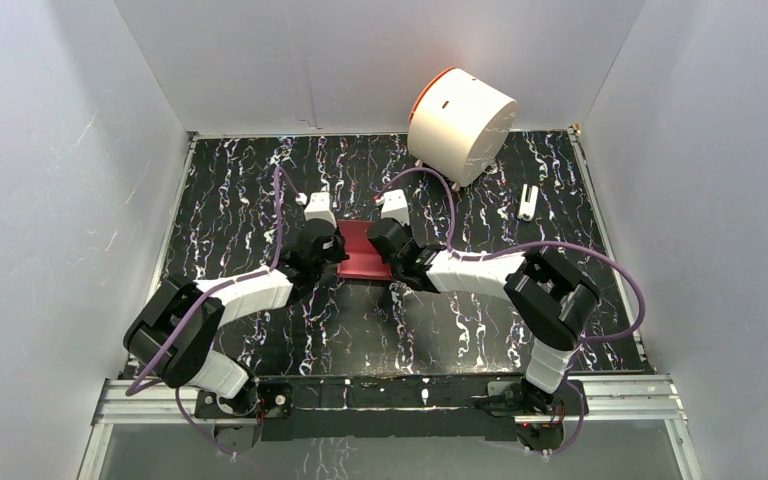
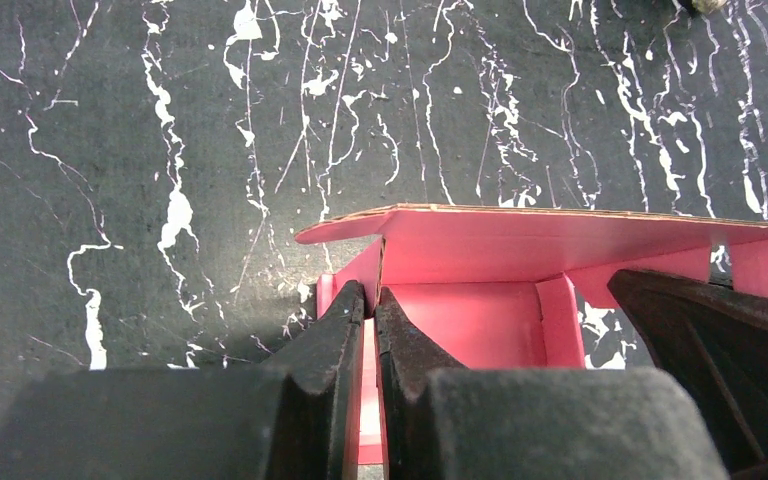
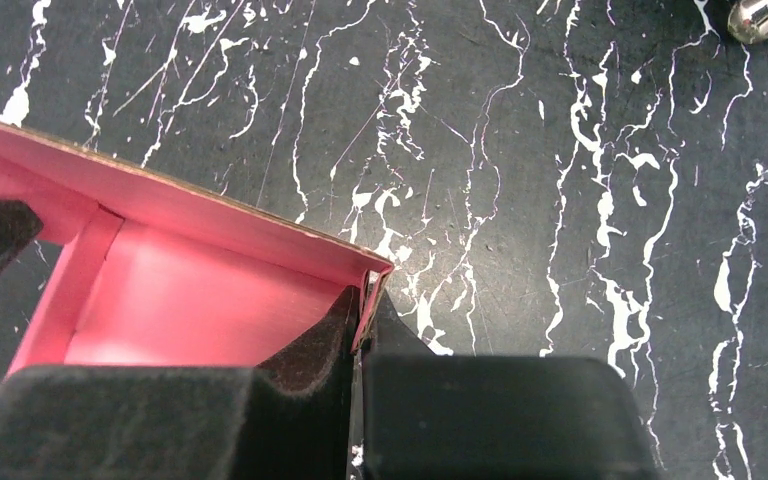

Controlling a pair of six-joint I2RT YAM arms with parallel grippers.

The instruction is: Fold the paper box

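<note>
Pink-red thin cardboard paper box (image 1: 364, 256) lies between left end effector (image 2: 371, 300) and right end effector (image 3: 364, 292); the overhead view hides the grips, while the wrist views show each clamped on an opposite side wall.

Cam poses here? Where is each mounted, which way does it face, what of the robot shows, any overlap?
Top external: above and behind the bases, looking down and forward over the table; both arms show whole, left gripper and right gripper at the paper box.
Left wrist: on the left arm, looking along its shut fingers onto the box's pink wall.
Right wrist: on the right arm, looking along its own fingers, pinching a box corner.
Shared: all three see the pink box and marbled table.
</note>
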